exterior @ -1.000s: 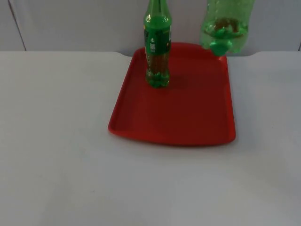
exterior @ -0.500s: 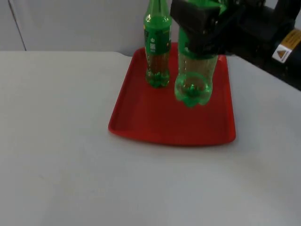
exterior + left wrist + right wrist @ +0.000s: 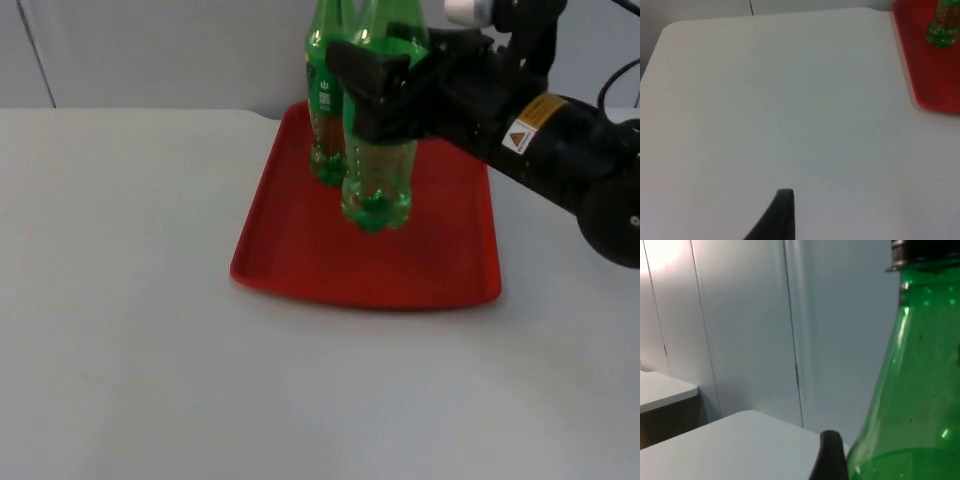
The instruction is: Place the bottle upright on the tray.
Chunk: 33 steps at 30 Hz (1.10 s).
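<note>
Right end effector (image 3: 385,85) clamped on green bottle (image 3: 377,175), upright over red tray (image 3: 440,270).

Bottle base sits low over the tray's middle; contact with the tray surface cannot be confirmed. A second green bottle (image 3: 328,130) stands upright on the tray just beside and behind it. Tray rests on the white tabletop (image 3: 120,300). Left end effector (image 3: 777,220) waits over bare tabletop; its finger state cannot be determined.

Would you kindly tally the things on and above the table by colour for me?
Green: 2, the held bottle in the right gripper and the standing bottle.
Red: 1, the tray.
Total: 3.
</note>
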Tool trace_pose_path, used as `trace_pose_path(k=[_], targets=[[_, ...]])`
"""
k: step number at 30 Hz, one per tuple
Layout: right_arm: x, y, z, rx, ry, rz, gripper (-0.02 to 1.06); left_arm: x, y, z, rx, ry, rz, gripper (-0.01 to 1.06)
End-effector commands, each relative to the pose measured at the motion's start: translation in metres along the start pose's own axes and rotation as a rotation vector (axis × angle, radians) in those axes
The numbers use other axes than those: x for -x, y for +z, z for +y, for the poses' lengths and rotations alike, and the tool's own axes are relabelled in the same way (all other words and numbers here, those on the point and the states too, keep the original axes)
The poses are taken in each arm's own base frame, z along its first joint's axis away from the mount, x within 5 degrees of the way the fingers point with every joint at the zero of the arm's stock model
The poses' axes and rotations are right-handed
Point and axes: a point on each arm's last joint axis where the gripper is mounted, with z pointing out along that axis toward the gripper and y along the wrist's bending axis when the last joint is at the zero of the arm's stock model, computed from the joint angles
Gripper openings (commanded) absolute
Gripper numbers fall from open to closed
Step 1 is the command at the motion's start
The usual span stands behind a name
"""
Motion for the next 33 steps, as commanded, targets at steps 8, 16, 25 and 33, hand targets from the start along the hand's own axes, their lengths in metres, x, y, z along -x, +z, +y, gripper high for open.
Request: trace_pose_path(k=[8,16,25,33], targets=[[-0.013,0.015,-0.003,0.010,-0.014,-0.040,0.00,-0.001,0.001,0.000,0.004,-0.002,0.000,1.05],[-0.042,0.025,-0.008,0.012,-0.010,-0.016,0.00,-0.001,0.001,0.000,0.004,-0.002,0.000,1.05],[-0.059,0.026,-0.008,0.026,-0.004,0.014,0.00,-0.001,0.001,0.000,0.004,-0.002,0.000,1.05],[-0.060,0.026,-0.008,0.027,-0.004,0.016,0.00,-0.001,0.001,0.000,0.004,-0.002,0.000,1.05]])
